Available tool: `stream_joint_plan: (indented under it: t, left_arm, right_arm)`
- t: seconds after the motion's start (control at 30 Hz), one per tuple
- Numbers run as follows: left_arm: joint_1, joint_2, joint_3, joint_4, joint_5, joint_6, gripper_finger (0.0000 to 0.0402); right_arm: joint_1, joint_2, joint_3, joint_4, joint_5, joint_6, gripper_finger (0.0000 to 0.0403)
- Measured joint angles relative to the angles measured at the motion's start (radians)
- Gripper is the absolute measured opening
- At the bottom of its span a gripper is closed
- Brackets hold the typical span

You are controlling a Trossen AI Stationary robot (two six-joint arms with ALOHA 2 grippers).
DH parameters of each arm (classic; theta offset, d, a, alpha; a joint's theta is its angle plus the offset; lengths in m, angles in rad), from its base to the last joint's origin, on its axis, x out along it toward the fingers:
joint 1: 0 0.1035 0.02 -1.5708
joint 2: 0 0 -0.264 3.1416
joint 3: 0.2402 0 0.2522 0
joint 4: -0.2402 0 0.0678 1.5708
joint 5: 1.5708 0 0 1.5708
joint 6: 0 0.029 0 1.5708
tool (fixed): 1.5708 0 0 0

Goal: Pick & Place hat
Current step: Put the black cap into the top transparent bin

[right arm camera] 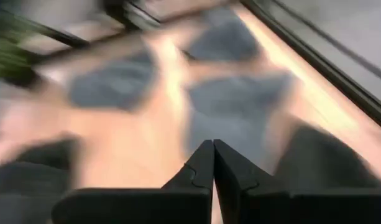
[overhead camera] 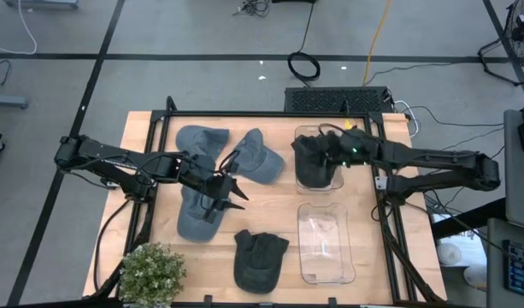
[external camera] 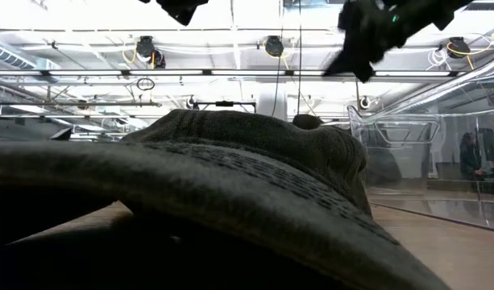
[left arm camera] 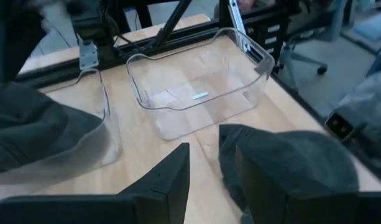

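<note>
Hat (overhead camera: 197,212) lies under left gripper (overhead camera: 230,190).

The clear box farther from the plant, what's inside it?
A dark hat sits inside that clear box, nearly filling it. The right gripper hangs over it, covering part; anything under the hat is hidden.
</note>
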Motion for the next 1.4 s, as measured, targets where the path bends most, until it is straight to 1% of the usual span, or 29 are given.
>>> stream_joint_plan:
  t: [0.1, 0.23, 0.3, 0.4, 0.47, 0.57, 0.6, 0.73, 0.83, 0.97, 1.03, 1.17, 1.23, 1.3, 1.4]
  left_arm:
    - [0.0, 0.0, 0.0, 0.012, 0.0, -0.041, 0.0141]
    - [0.0, 0.0, 0.0, 0.063, 0.0, -0.036, 0.0141]
    - [0.0, 0.0, 0.001, 0.078, 0.0, -0.04, 0.0141]
    - [0.0, 0.0, 0.001, 0.085, 0.0, -0.04, 0.0141]
    - [0.0, 0.0, 0.001, 0.083, 0.0, -0.052, 0.0141]
    - [-0.004, 0.0, 0.001, 0.079, 0.001, -0.151, 0.0141]
    - [-0.004, 0.0, 0.001, 0.079, 0.007, -0.153, 0.0141]
    - [-0.017, 0.0, 0.001, 0.075, 0.012, -0.025, 0.0141]
    - [-0.054, 0.0, 0.001, 0.075, -0.016, 0.005, 0.0141]
    - [-0.139, 0.026, 0.002, 0.083, -0.12, -0.109, 0.0141]
    - [-0.192, 0.05, 0.001, 0.044, -0.16, -0.16, 0.0141]
    - [-0.281, 0.136, 0.001, -0.024, -0.209, -0.184, 0.0141]
    - [-0.307, 0.187, -0.001, -0.034, -0.218, -0.212, 0.0141]
    - [-0.311, 0.227, 0.0, -0.025, -0.217, -0.282, 0.0141]
    - [-0.273, 0.29, 0.008, -0.022, -0.17, -0.394, 0.014]
  right_arm:
    - [0.076, -0.017, -0.091, 0.281, -0.077, -0.03, 0.0]
    - [0.154, -0.023, -0.205, 0.617, -0.157, -0.038, 0.0]
    - [0.187, -0.023, -0.25, 0.726, -0.172, -0.042, 0.0]
    - [0.227, -0.023, -0.286, 0.819, -0.182, -0.046, 0.0]
    - [0.254, -0.023, -0.29, 0.832, -0.182, -0.045, 0.0]
    - [0.291, -0.023, -0.291, 0.818, -0.182, -0.048, 0.0]
    - [0.301, -0.023, -0.291, 0.812, -0.182, -0.054, 0.0]
    - [0.335, -0.023, -0.291, 0.794, -0.182, -0.087, 0.0]
    - [0.344, -0.023, -0.291, 0.777, -0.181, -0.106, 0.0]
    - [0.345, -0.023, -0.291, 0.755, -0.179, -0.105, 0.0]
    - [0.345, -0.023, -0.291, 0.743, -0.174, -0.106, 0.0]
    - [0.345, -0.023, -0.291, 0.742, -0.128, -0.123, 0.0]
    - [0.345, -0.023, -0.291, 0.743, -0.108, -0.134, 0.0]
    - [0.344, -0.023, -0.291, 0.744, -0.087, -0.134, 0.0]
    - [0.344, -0.023, -0.291, 0.745, -0.07, -0.134, 0.0]
